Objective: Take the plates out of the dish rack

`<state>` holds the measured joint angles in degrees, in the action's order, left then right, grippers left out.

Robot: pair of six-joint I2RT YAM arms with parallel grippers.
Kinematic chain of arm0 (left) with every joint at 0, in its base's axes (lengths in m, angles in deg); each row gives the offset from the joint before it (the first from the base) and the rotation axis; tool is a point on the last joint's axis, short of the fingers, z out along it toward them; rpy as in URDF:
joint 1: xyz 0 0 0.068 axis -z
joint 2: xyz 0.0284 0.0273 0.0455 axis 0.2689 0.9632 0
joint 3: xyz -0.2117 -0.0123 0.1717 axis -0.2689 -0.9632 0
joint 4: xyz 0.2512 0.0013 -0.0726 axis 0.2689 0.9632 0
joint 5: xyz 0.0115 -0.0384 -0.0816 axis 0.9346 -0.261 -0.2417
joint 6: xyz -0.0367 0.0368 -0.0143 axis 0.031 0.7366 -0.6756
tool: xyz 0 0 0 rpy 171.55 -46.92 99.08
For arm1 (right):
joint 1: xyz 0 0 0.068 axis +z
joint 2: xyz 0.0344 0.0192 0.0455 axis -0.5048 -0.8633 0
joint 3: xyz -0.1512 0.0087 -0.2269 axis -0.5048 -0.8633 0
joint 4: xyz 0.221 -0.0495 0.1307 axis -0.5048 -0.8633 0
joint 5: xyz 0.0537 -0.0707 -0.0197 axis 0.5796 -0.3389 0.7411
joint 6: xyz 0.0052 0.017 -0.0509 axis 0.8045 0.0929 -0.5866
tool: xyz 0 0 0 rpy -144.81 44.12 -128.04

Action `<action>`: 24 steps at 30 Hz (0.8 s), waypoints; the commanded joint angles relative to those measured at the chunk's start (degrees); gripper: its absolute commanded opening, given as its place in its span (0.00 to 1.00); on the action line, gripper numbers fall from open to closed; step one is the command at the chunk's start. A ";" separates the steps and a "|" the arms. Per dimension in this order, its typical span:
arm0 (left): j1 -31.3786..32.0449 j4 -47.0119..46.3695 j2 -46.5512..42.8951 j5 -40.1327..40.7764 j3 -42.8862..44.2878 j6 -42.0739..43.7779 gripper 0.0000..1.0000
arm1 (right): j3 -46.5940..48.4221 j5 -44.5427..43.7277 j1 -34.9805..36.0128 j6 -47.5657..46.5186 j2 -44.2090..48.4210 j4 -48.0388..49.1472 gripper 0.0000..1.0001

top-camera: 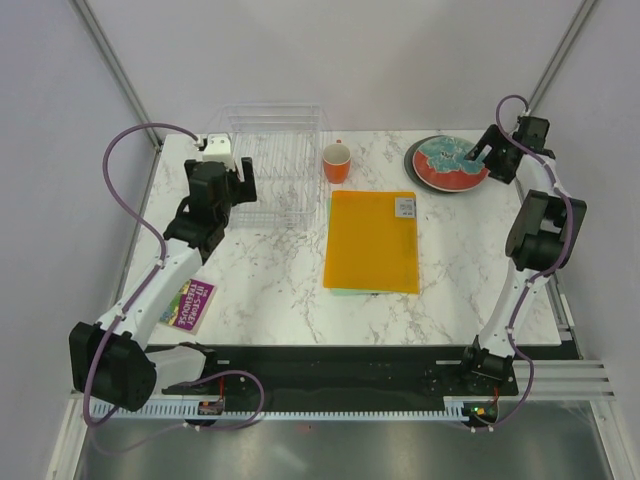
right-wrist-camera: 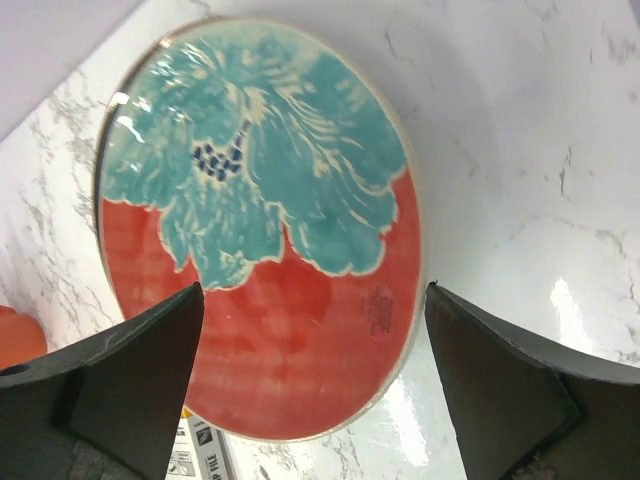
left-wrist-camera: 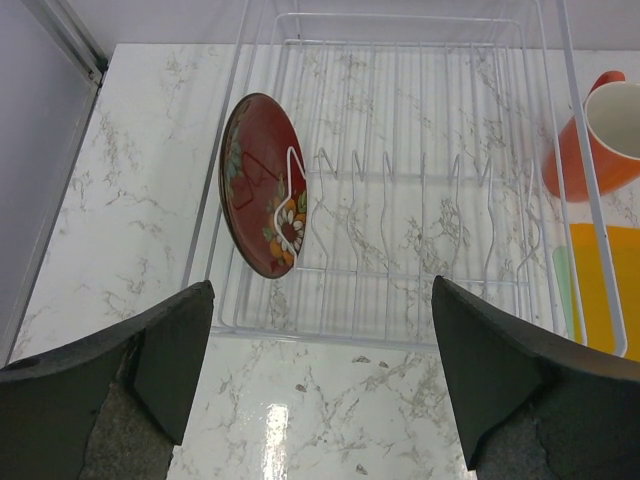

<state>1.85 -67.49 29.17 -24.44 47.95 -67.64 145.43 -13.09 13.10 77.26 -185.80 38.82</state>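
At the rack's 9 o'clock end, on my left wrist camera, a dark red plate (left-wrist-camera: 262,185) stands on edge in the last slot of the dish rack (left-wrist-camera: 420,200). It leans a little, and its rim runs roughly 12 to 6. My left tool (left-wrist-camera: 320,285) hangs wide with nothing in it. The plate lies at about 11 o'clock from it, near but apart. The jaws gape along 9 to 3, across the plate's thickness, so I judge that a small shift toward 9 and a reach forward would straddle the rim. Over at 2 o'clock on the surface (top-camera: 280,280), my right tool (top-camera: 478,155) is also wide and empty. It sits above the red and teal plate (top-camera: 448,160), which lies flat on a darker plate (top-camera: 411,160), well apart from the rack. That makes the left tool plainly the nearer one.
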 commanded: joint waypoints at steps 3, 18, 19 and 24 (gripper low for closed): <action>-0.05 -0.29 0.23 1.86 2.27 2.93 0.95 | 9.96 -1.07 2.88 -4.22 -3.12 -4.96 0.98; -5.41 -4.85 14.88 9.77 9.13 7.76 0.99 | -1.62 1.92 7.01 -3.26 13.03 -1.36 0.98; -5.76 -5.99 16.12 9.60 9.74 7.85 0.98 | -3.03 2.27 7.37 -2.64 14.79 -0.13 0.98; -7.61 -7.06 23.68 5.82 14.48 7.50 0.91 | -11.38 3.06 10.18 -2.72 24.29 2.24 0.98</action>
<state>-4.88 -71.08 49.08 -17.58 57.70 -62.44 137.93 -11.99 21.04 74.40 -170.30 36.02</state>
